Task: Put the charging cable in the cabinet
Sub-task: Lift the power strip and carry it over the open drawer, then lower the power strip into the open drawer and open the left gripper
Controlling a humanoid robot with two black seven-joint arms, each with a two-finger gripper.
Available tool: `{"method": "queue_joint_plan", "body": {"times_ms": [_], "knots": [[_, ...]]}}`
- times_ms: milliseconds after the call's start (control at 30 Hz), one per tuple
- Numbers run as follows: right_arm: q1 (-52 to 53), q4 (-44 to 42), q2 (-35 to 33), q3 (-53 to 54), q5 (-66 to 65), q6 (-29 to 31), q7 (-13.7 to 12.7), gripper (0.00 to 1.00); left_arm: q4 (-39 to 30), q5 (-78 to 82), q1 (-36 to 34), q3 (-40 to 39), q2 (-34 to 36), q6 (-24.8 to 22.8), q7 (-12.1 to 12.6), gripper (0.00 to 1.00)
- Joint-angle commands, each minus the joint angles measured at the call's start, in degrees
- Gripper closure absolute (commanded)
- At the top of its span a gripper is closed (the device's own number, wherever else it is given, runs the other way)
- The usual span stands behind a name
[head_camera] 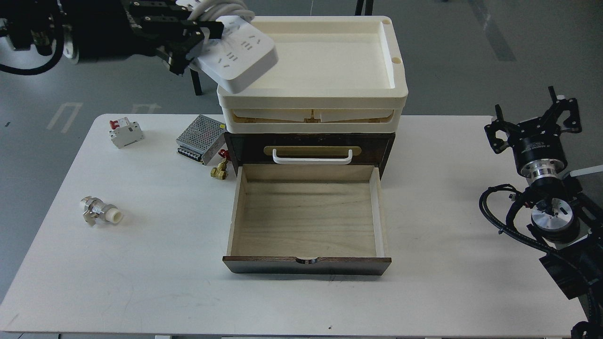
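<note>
My left gripper point(191, 40) is shut on the charging cable point(240, 54), a flat white power strip with its cord looped behind. It holds the strip tilted, high up at the top left, over the left corner of the cream trays point(330, 101). The cabinet point(308, 150) is dark brown and stands mid-table. Its lower light wood drawer point(306, 216) is pulled out toward me and is empty. The upper drawer with the white handle point(312, 159) is closed. My right gripper point(534, 115) is open and empty at the right table edge.
On the white table point(141, 282) left of the cabinet lie a mesh-cased power supply point(200, 138), a white circuit breaker with red switch point(125, 132), a brass valve point(219, 169) and a metal pipe fitting point(100, 213).
</note>
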Motion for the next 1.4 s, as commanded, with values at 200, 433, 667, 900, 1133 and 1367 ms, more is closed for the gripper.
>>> {"method": "queue_joint_plan", "body": {"times_ms": [200,433,667,900,1133,1367], "knots": [[0.0,0.1,0.0,0.0,0.0,0.0,0.1,0.00,-4.7,2.1,4.1,4.1,-18.3,-2.9,6.9,0.95],[-0.2,0.3,0.0,0.1,0.0,0.0,0.1,0.00,-2.5,2.8,18.0,5.5,-27.1,-2.9,12.6,0.94],[-0.2,0.2,0.0,0.0,0.0,0.0,0.1,0.00,10.5,12.8,26.2,4.8,-32.9,-2.9,14.3,0.94],[-0.2,0.3,0.0,0.0,0.0,0.0,0.1,0.00,14.0,16.1,31.9,4.4,-37.3,-2.9,15.1,0.93],[-0.2,0.3,0.0,0.0,0.0,0.0,0.1,0.00,19.2,16.5,32.1,3.7,-39.2,-2.9,15.4,0.91],[-0.2,0.3,0.0,-0.1,0.0,0.0,0.1,0.00,22.4,16.5,32.4,3.7,-39.7,-2.9,15.4,0.83]]}}
